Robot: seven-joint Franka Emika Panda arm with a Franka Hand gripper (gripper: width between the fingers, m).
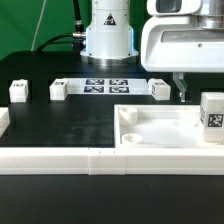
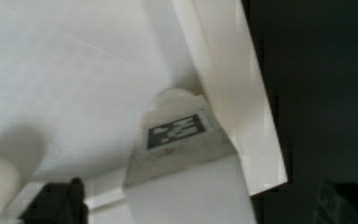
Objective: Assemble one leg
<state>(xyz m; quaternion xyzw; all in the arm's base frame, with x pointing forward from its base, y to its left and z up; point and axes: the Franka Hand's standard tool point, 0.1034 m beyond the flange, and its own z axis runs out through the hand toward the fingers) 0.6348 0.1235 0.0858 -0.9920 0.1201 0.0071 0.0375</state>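
A leg (image 1: 212, 115), a small white block with a black-and-white tag, stands at the right end of the large white tray (image 1: 150, 122). In the wrist view the leg (image 2: 179, 132) rests inside the tray against its raised wall (image 2: 229, 80). My gripper (image 1: 183, 90) hangs above the tray's far right edge, a little behind the leg. In the wrist view the gripper (image 2: 202, 205) is open and holds nothing. Its dark fingertips (image 2: 60, 200) stand wide apart on either side of the leg.
Three more legs stand at the back: two at the exterior view's left (image 1: 18, 92) (image 1: 58, 89) and one (image 1: 158, 88) by the gripper. The marker board (image 1: 105, 86) lies before the robot base. A long white bar (image 1: 60, 160) runs along the front.
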